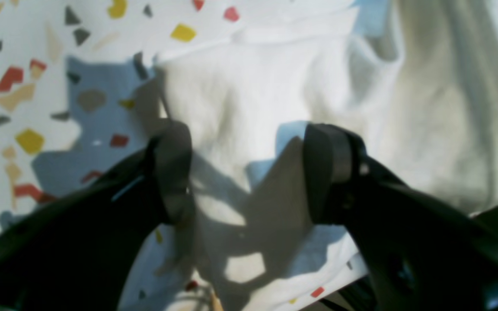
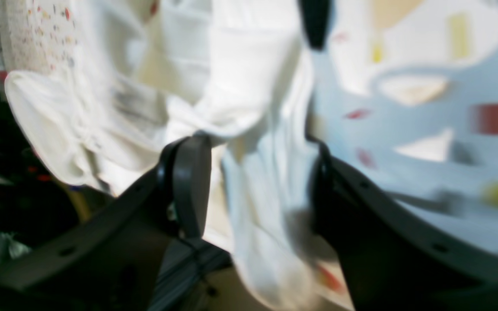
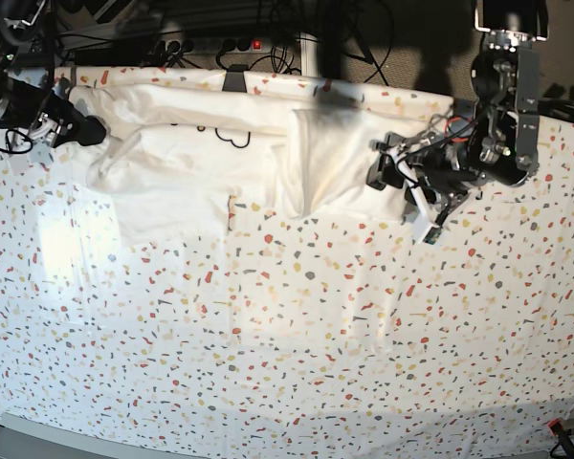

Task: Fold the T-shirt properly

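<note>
While the T-shirt (image 3: 210,163) sprawls on the speckled table cover (image 3: 297,344) below dark cabling (image 3: 268,29), the left gripper (image 3: 387,172) gapes empty and the right gripper (image 3: 81,129) is closing on a sleeve

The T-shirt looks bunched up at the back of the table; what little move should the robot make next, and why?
Probably close the left gripper on the T-shirt edge beneath it. Its jaws stand open over white cloth, holding nothing, while the right gripper already has fabric between its fingers at the other end.

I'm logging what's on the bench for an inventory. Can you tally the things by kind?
White cotton T-shirt: 1
White speckled table cover: 1
Black robot grippers: 2, left gripper and right gripper
Total: 4
</note>
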Motion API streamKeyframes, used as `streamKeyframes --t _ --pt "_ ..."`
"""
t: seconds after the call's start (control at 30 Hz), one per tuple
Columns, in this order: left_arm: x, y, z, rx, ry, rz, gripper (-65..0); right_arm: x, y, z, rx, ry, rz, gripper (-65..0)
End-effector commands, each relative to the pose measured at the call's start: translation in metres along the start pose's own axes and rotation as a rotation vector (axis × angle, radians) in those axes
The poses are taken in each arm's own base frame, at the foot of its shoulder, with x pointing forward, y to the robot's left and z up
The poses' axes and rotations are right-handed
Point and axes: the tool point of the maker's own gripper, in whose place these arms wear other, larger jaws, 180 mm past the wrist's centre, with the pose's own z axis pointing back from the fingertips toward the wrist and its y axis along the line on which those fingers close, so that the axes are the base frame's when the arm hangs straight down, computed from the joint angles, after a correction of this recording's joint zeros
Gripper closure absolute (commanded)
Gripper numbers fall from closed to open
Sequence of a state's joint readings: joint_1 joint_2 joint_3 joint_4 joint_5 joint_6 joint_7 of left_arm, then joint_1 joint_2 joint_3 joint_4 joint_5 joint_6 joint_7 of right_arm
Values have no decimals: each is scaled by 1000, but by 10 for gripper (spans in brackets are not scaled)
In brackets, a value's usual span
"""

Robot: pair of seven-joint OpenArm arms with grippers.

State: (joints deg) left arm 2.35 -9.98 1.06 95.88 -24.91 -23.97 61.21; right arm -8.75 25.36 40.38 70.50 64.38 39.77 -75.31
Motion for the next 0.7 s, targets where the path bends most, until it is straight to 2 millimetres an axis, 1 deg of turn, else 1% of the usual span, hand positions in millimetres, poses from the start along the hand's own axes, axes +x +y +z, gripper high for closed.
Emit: streamKeyframes --t 0.0,0.03,0.1,0.13,0.23,0.37,0.5,0.57,0.67 --pt "7 -1 4 0 -38 -8 -397 7 3 2 1 -6 28 -261" --pt "2 -2 3 -2 -37 -2 -397 5 6 -3 11 -3 29 -203" --pt "-7 -5 2 -7 -47 13 -397 7 11 -9 24 -18 32 -41" --pt "-9 -6 2 -4 -55 15 -397 8 12 -11 27 -26 36 0" --pt "-14 -3 2 21 -69 14 -397 13 15 -14 35 -44 43 0" --pt "-4 -1 2 36 -108 34 -397 27 20 -12 44 -68 61 0" --pt "0 -5 -3 46 -111 39 -397 44 30 -14 66 -66 92 0" --pt "2 -9 -6 50 -119 41 -397 54 37 -15 76 -66 113 0" --pt "9 -15 -10 60 -145 37 -397 76 45 -12 88 -107 141 0"
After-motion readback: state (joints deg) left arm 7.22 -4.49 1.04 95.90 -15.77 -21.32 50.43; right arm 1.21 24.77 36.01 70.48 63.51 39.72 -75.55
